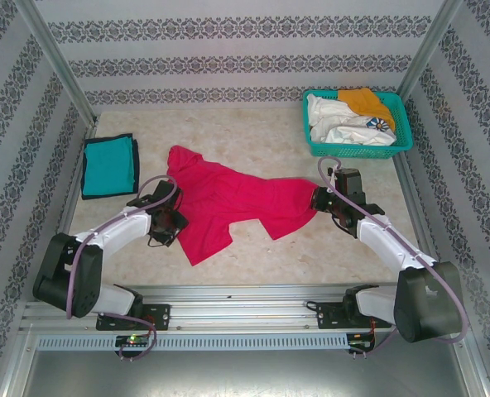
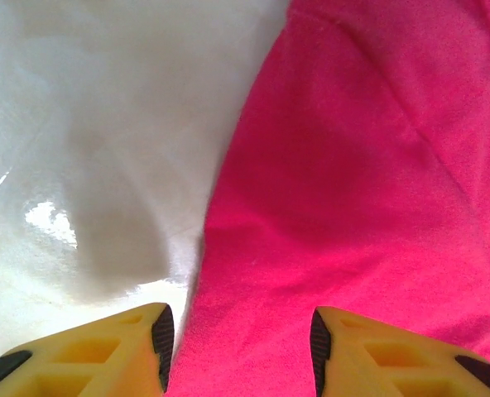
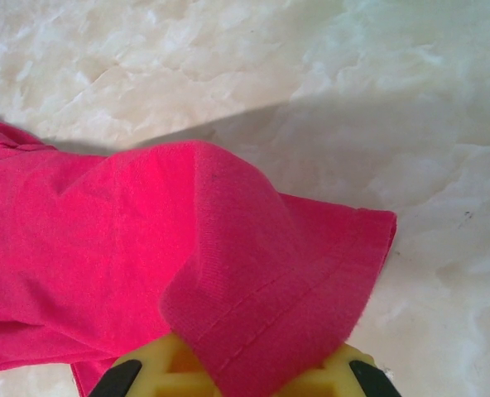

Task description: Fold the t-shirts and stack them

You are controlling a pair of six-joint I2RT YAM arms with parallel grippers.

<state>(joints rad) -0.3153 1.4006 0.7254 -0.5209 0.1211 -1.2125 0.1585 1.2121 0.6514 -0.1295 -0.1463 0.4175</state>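
Pink t-shirt [image 1: 228, 198] lies crumpled & spread mid bench [image 1: 270, 260]. R gripper [image 1: 318, 199] is clamped tight on a hemmed edge at its right end, cloth draped over the fingers. L gripper [image 1: 169, 222] sits at the shirt's left edge, jaws partway apart, astride the edge, nothing pinched. Teal t-shirt [image 1: 108, 165] folded far left. White t-shirt [image 1: 336, 124] & orange t-shirt [image 1: 362, 102] in basket [image 1: 401, 136], back right

Your right hand [image 3: 243, 376]: closed on a fold of cloth, yellow fingers [image 3: 164, 357] showing at the bottom edge; pink-red t-shirt [image 3: 129, 248]: stitched hem draped over your fingers, body spreading left, a hemmed end lying flat at right; surface [image 3: 311, 66]: pale, marbled, a shadow band crossing behind the shirt.
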